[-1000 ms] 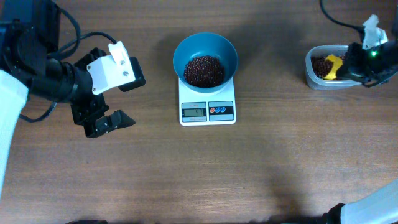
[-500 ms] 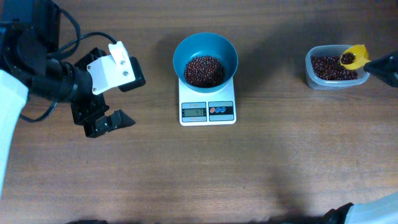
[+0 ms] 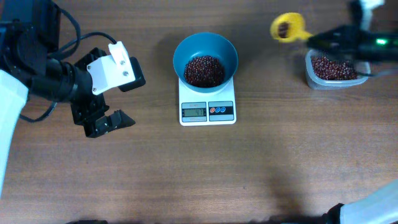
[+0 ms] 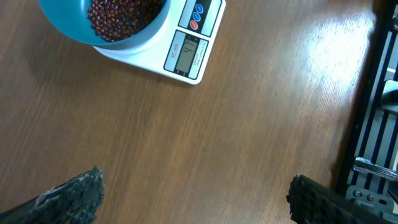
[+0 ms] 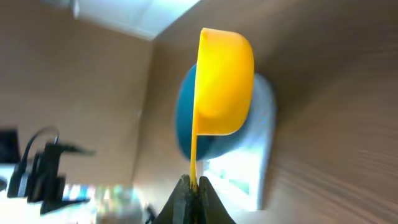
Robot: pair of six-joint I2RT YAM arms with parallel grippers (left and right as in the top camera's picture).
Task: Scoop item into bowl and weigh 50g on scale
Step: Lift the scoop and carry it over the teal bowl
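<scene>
**Item:** small dark reddish-brown beans (image 3: 204, 70), loose heap in the blue bowl (image 3: 186, 51). Further stock of the same in the clear plastic tub (image 3: 307, 70) at the right of the worktop (image 3: 249, 168). A few more visible as a dark patch in the yellow scoop (image 3: 287, 27).

**Bowl:** round, deep, seated on the white digital scale (image 3: 208, 112) at mid-worktop. Display too small to read.

**Scoop:** yellow plastic with a thin flat handle. In the air between tub and bowl, nearer the tub, clear of both.

**Right gripper** (image 5: 191, 198)**:** jaws closed tight on the end of the scoop handle, cup held out ahead. Bowl and scale behind the cup in the wrist view.

**Left gripper** (image 3: 129, 98)**:** jaws spread wide, empty, well left of the scale, touching nothing.

**Handling, as judged:**
- Beans hard, smooth and light singly, so apt to roll and bounce. Best carried level and tipped slowly, low over the bowl, with the last grams added by small tilts.
- Scoop stiff and light, with the handle end the proper hold.
- Bowl probably light and loose on the platform, liable to shift if knocked by the cup. Best left untouched during weighing.
</scene>
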